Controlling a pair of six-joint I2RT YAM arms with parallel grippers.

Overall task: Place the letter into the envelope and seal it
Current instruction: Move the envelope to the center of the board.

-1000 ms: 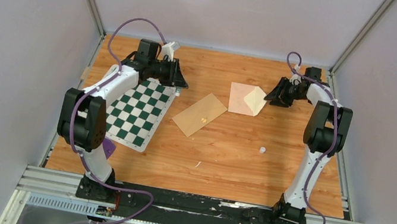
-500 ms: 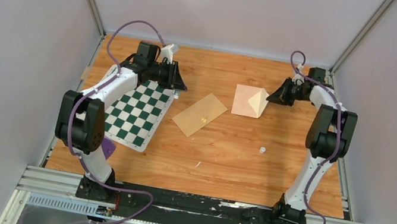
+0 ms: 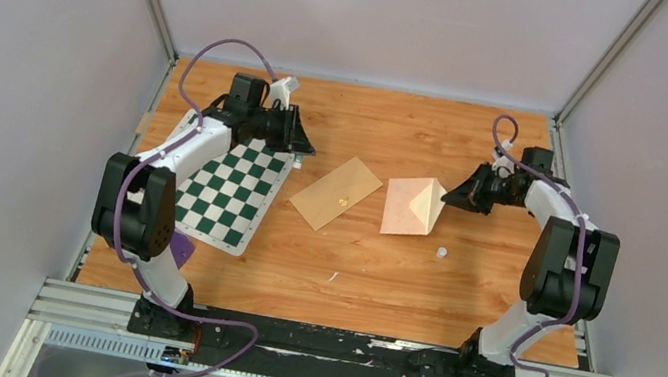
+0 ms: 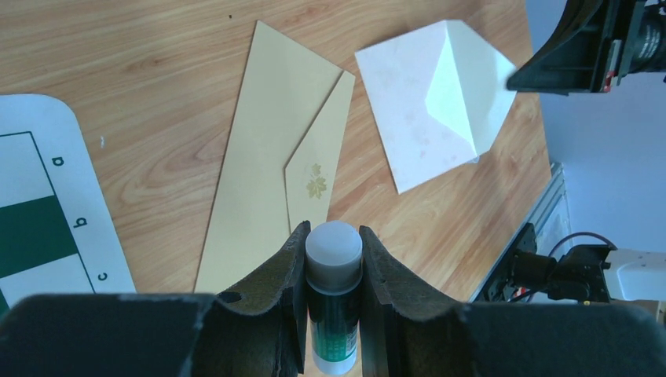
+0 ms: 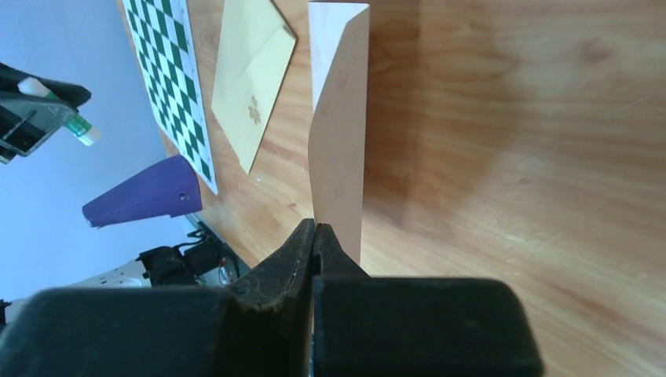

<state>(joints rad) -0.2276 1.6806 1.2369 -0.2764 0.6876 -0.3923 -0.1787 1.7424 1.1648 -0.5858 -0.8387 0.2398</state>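
Note:
A pale pink envelope (image 3: 404, 210) lies right of the table's middle, its triangular flap (image 3: 429, 197) raised. My right gripper (image 3: 447, 198) is shut on the flap's tip; in the right wrist view the envelope (image 5: 340, 118) stands edge-on ahead of the closed gripper (image 5: 316, 228). My left gripper (image 3: 302, 146) hovers at the back left, shut on a green glue stick (image 4: 334, 259) with a white cap, well above the table, to the left of a tan rectangle (image 4: 271, 157). The envelope (image 4: 412, 118) shows beyond it. The letter is out of view.
The tan rectangle (image 3: 336, 193), with a gold leaf mark, lies left of the envelope. A green-and-white chessboard mat (image 3: 234, 188) covers the left side. A purple object (image 3: 181, 250) sits by the left arm's base. A small white bit (image 3: 441, 252) lies near the envelope.
My right gripper has shut on the envelope's flap and drawn the envelope toward the near side of the table. The left gripper has stayed put with the glue stick.

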